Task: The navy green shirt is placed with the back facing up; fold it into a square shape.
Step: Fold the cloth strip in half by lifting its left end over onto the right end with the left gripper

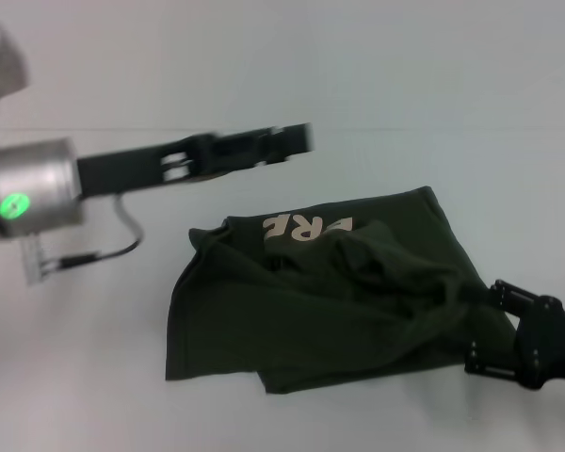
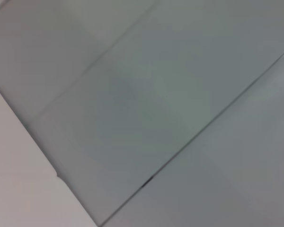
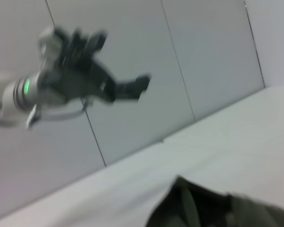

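The right gripper (image 1: 494, 294) sits at the shirt's right edge — whether it grips cloth I cannot tell. The left gripper (image 1: 297, 139) hangs raised, apparently empty. The navy green shirt (image 1: 320, 301) lies rumpled mid-worktop (image 1: 94, 395), lettering showing — no square yet.

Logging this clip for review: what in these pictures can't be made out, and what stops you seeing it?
- Lettering on the dark olive-green cotton shirt: head view, partly hidden by a fold; only some cream letters show.
- Right end effector: head view, fingertips dark against dark cloth; grip unclear.
- Left end effector: raised above the white table, motion-blurred; jaw state unreadable.
- Left wrist view: only blurred grey panels.
- Right wrist view: shirt cut off by the edge.
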You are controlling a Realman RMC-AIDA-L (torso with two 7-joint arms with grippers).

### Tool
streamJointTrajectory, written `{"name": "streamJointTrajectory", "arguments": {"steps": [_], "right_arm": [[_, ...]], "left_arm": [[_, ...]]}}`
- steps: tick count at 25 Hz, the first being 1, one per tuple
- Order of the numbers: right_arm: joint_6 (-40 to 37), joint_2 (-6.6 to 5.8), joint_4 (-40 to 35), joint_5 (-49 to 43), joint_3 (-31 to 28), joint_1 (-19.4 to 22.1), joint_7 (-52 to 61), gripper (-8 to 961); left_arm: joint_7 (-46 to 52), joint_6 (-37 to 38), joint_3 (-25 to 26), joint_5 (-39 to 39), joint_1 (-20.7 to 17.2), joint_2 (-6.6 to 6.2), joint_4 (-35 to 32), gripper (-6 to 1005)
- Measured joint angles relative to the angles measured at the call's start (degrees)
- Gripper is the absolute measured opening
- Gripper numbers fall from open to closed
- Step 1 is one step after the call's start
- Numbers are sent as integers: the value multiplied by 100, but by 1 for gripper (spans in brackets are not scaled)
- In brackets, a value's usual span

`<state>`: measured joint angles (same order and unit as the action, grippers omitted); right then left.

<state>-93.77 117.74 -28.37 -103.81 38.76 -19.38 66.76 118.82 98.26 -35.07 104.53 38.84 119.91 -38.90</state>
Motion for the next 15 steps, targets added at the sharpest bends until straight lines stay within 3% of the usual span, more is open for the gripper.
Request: {"name": "streamJointTrajectory", "arguments": {"steps": [6, 11, 15], "right_arm": [[-155, 78, -475, -86, -13, -572, 818, 927], [449, 213, -910, -183, 200, -1046, 1167, 928], [1198, 215, -1502, -567, 759, -1292, 1996, 928]], "left_arm": [[-968, 528, 404, -278, -962, -300, 506, 902], [-1337, 576, 454, -269, -1452, -330, 576, 903], [-1420, 596, 453, -252, -1535, -311, 578, 903]]}}
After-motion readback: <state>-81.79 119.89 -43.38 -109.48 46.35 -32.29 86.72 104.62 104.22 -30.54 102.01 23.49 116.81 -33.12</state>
